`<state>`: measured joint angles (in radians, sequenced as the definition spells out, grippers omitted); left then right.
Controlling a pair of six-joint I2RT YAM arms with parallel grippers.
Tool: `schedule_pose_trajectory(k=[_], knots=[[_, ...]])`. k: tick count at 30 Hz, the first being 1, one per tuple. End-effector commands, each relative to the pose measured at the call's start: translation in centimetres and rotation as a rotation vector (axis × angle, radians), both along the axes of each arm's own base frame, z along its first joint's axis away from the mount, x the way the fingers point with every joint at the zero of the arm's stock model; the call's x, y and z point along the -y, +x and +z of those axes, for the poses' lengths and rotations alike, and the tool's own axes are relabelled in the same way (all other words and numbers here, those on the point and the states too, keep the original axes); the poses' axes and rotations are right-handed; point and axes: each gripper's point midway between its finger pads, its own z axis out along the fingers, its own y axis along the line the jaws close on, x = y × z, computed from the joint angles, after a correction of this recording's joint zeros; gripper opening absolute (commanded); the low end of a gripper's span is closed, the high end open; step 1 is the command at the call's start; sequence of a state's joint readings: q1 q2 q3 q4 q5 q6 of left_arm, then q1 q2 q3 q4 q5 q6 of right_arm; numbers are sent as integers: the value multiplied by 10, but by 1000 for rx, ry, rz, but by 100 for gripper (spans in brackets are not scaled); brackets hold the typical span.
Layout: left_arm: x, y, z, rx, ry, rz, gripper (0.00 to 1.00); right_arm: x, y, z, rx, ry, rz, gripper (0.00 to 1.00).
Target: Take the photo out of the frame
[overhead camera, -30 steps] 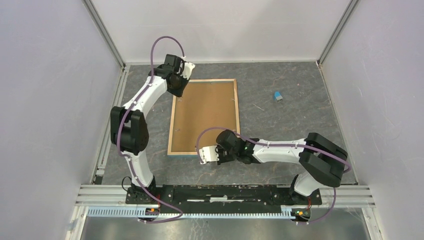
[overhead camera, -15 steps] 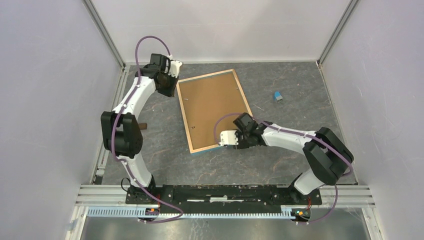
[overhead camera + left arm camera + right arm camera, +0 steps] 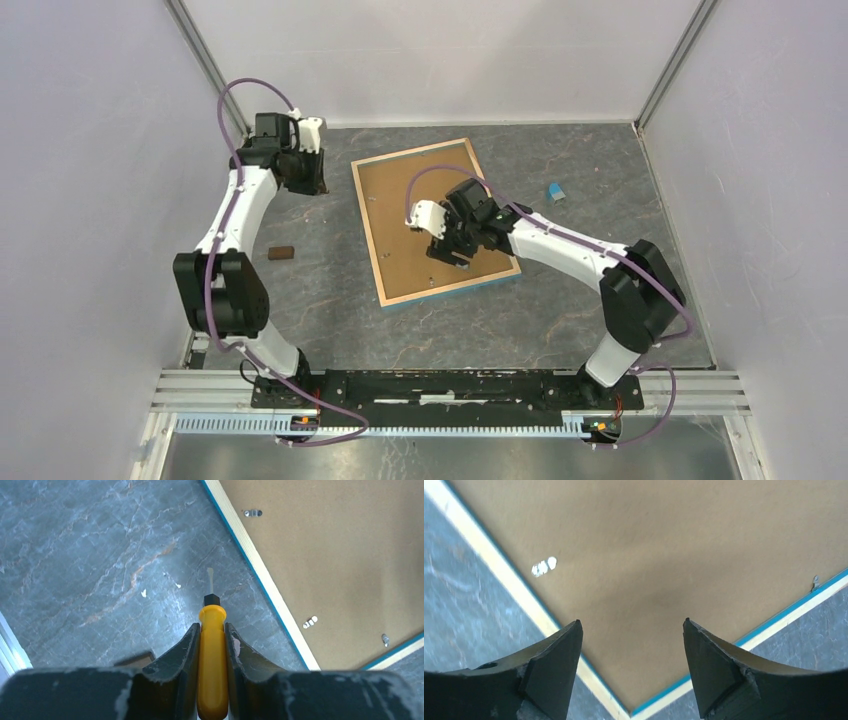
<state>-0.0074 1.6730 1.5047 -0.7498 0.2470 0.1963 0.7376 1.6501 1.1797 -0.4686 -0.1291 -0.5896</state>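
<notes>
Two arms show in the top view. Between them the frame lies back-up and slightly askew on the grey table, its brown backing board seated inside pale wood edging. I cannot see the photo, because only the board faces up. My left arm reaches toward the far left, with the left gripper over bare table near the frame's far-left corner and apart from it. My right arm stretches across the frame, and the right gripper points down over the board. A small blue object lies to the right of the frame and a small brown block to its left.

On the left wrist camera, the left gripper is clamped on the yellow handle of a screwdriver. The blade hangs over the table just beside the frame. Three metal tabs sit along the board's edges. A brown shape at the lower left is mostly hidden behind a finger.

On the right wrist camera, the right gripper has its jaws spread wide with nothing between them, above the board near a corner of the frame. The picture is blurred, but the fingertips are clear of the board.
</notes>
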Motion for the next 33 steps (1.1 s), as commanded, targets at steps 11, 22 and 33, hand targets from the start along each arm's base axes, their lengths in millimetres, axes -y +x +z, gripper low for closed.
schedule_pose_trajectory(k=[11,22,33], knots=[[-19,-22,53,143,-172,124,2,-145,46,29,-38,318,-266,73],[-30,-25,52,145,-220,164,2,-200,60,21,9,405,-335,77],[-31,-30,50,146,-250,155,2,-222,78,-14,39,386,-389,71]])
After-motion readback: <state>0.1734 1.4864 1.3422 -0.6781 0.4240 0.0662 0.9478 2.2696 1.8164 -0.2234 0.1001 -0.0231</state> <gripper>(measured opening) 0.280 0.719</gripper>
